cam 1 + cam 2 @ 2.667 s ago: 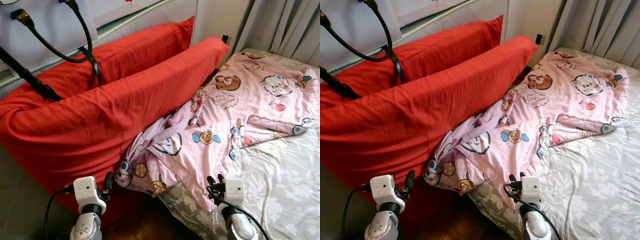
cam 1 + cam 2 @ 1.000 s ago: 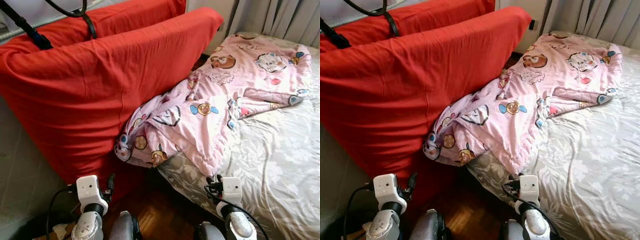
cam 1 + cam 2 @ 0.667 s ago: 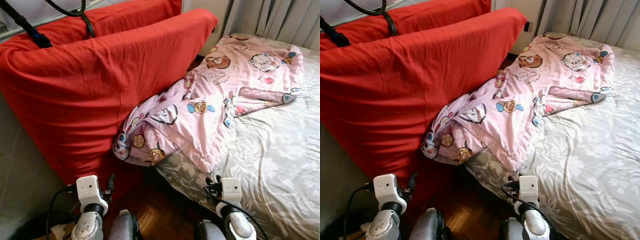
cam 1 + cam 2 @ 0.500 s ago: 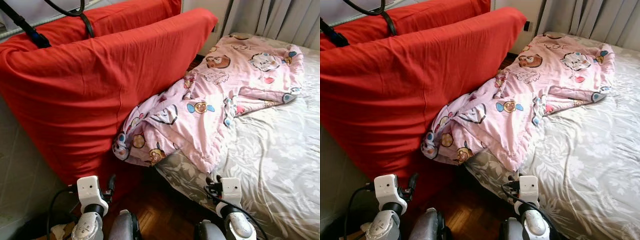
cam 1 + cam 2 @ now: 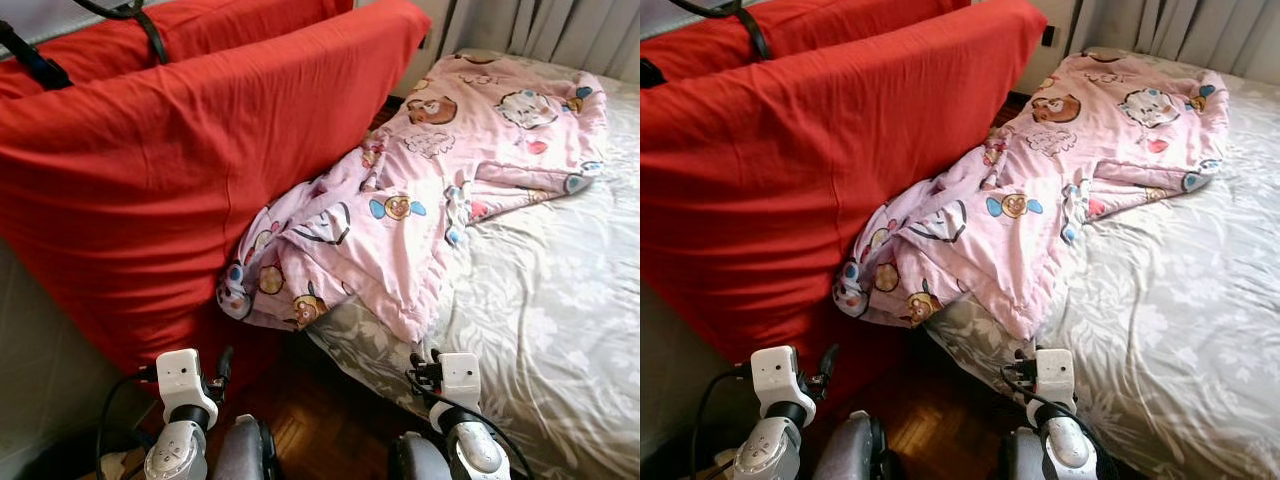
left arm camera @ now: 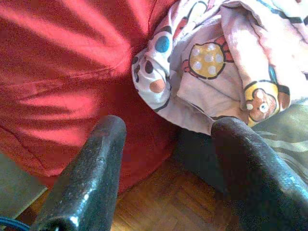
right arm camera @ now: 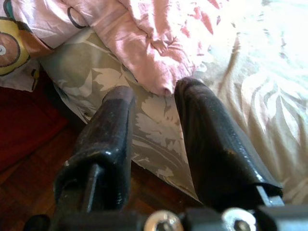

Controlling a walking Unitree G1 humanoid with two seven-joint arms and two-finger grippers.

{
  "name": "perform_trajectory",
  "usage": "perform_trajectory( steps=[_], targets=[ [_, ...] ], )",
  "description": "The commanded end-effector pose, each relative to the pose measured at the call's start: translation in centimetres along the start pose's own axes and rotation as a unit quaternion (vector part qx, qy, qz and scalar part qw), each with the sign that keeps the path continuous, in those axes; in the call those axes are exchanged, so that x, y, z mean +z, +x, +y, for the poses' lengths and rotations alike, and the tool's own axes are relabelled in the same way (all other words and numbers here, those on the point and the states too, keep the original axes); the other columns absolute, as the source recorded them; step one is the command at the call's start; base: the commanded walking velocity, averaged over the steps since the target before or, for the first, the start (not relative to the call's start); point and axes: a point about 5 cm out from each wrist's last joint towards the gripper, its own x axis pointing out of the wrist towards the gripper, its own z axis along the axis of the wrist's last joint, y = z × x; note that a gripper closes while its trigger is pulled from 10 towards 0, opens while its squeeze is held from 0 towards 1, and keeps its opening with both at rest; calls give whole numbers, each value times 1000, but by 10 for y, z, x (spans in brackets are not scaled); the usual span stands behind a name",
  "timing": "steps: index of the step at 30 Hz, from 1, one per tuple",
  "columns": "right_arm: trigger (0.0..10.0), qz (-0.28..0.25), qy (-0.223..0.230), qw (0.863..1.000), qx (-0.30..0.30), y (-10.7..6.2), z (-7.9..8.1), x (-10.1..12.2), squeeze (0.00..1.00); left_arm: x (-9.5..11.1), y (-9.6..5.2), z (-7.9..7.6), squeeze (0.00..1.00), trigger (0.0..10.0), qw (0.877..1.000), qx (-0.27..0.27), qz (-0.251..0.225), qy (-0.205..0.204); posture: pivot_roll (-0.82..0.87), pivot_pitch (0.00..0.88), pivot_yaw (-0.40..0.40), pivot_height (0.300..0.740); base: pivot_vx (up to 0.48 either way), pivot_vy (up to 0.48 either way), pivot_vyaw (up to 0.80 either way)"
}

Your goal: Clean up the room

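A pink cartoon-print blanket [image 5: 420, 190] lies crumpled across the left side of a bed with a grey floral sheet [image 5: 560, 340]. One bunched end hangs off the bed's edge against a big red cushion [image 5: 180, 170]. My left gripper [image 5: 222, 364] is held low in front of the red cushion, open and holding nothing. In the left wrist view the left gripper [image 6: 171, 126] points at the blanket's hanging end [image 6: 211, 72]. My right gripper [image 5: 424, 362] sits low by the bed's edge, open. In the right wrist view the right gripper [image 7: 155, 90] is just short of a blanket corner [image 7: 154, 53].
A second red cushion [image 5: 200, 20] stands behind the first, with black straps [image 5: 140, 18] over it. Grey curtains [image 5: 540, 25] hang behind the bed. A narrow strip of dark wooden floor [image 5: 320, 420] runs between cushion and bed, above my legs [image 5: 245, 455].
The whole picture has shifted: the camera has tilted down and moved back a little from the bed's edge. Both grippers keep the same low pose, and the blanket has not moved.
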Motion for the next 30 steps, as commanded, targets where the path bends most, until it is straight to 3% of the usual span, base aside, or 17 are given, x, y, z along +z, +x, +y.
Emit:
perform_trajectory(
  steps=[1,9,18,30],
  targets=[
    [10000,6,4,1000,-2,-2,1,-4,0,-4,-2,5,0,10000,1000,5,9,0,-115,145,32,611,0,0,0],
    [10000,-2,-9,1000,14,-2,5,-2,0,-5,-1,5,0,10000,1000,1,12,5,-113,144,35,611,0,0,0],
    [10000,-1,-6,1000,15,-2,6,-3,0,-5,0,5,0,10000,1000,-1,12,4,-114,142,36,611,0,0,661],
    [10000,4,0,1000,9,-1,5,-3,0,-6,1,4,0,10000,1000,-2,12,3,-114,140,37,611,0,0,0]
  ],
)
